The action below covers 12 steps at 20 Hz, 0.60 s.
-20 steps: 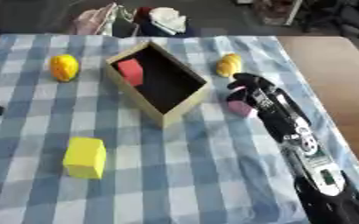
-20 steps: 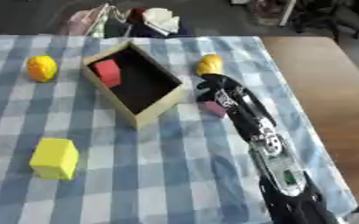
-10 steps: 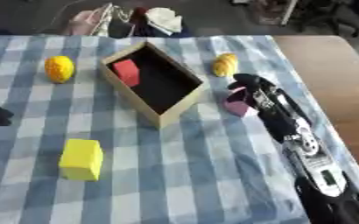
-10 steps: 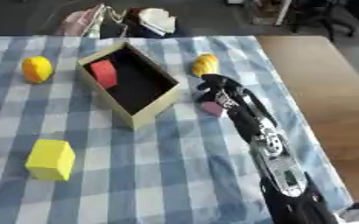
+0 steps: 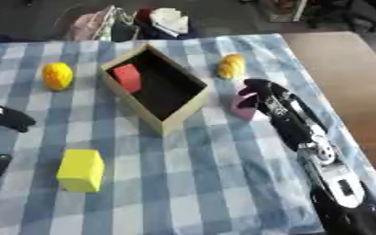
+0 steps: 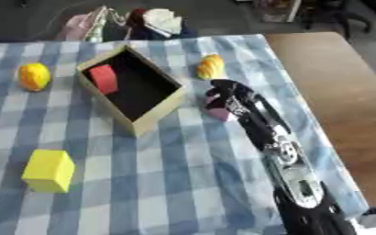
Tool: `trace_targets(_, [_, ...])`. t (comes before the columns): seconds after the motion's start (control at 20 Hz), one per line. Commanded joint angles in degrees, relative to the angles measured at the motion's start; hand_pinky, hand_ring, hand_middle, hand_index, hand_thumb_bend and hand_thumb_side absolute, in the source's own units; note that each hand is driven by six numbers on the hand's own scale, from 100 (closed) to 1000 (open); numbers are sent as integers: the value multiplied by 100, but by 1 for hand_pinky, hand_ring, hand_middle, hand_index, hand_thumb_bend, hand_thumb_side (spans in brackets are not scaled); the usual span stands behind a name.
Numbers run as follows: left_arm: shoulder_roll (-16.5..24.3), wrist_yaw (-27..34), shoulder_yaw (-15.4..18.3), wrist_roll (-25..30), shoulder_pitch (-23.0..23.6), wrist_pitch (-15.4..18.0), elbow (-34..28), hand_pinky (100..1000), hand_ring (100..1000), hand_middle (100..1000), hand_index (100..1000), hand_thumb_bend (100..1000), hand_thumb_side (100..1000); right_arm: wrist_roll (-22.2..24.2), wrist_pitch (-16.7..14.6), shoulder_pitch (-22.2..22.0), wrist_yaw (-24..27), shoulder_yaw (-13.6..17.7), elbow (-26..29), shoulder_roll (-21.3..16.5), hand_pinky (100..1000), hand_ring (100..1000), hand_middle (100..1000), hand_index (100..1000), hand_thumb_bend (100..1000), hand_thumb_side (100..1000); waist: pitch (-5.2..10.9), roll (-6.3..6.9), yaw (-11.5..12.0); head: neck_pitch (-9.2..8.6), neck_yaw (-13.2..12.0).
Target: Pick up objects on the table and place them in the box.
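An open wooden box [image 5: 190,108] lies askew on the blue checked cloth, with a red block [image 5: 128,78] in its far end. My right hand [image 5: 261,93] reaches in from the lower right, its fingers curled down over a small pink block [image 5: 241,110] just right of the box. A yellow-orange rounded thing [image 5: 231,66] lies beyond that hand. Left of the box sits a yellow rounded thing [image 5: 58,75], and a yellow cube [image 5: 81,170] stands at the near left. My left hand [image 5: 7,118] shows as a dark shape at the left edge.
Bare brown tabletop [image 5: 344,69] runs along the cloth's right side. A heap of cloth and bags [image 5: 143,20] lies past the far edge. Open cloth [image 5: 199,183] stretches between the yellow cube and my right arm.
The camera has shifted a little. My right hand stays curled at the pink block beside the box. My left hand shows slightly further in from the left edge.
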State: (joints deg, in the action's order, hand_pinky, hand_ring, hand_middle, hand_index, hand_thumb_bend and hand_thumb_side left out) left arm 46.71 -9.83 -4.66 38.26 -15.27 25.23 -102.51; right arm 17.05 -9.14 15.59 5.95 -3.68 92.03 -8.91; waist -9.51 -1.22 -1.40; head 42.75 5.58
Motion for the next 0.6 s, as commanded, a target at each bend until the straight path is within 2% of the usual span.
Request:
trace_targets(0.05, [680, -295, -424, 796, -397, 779, 113, 818, 767, 823, 910, 285, 621, 46, -10, 67, -1, -34, 74, -32, 767, 626, 676, 819, 100, 687, 97, 12, -43, 5, -74])
trace_targets(0.25, [1151, -677, -1034, 1163, -1018, 1091, 209, 827, 782, 838, 918, 419, 652, 68, -4, 82, 16, -53, 71, 29, 767, 626, 676, 819, 100, 687, 91, -29, -113, 30, -122])
trace_targets(0.35, [1098, -874, -1216, 1229, -1273, 1177, 303, 830, 787, 843, 921, 467, 644, 70, -4, 81, 19, -51, 72, 39, 767, 626, 676, 819, 100, 687, 95, -34, -113, 46, -111])
trace_targets(0.6, [826, -1382, -1495, 1164, -1587, 1439, 508, 832, 791, 850, 924, 516, 644, 77, -3, 78, 24, -54, 76, 53, 767, 626, 676, 819, 100, 686, 118, -35, -125, 51, -86])
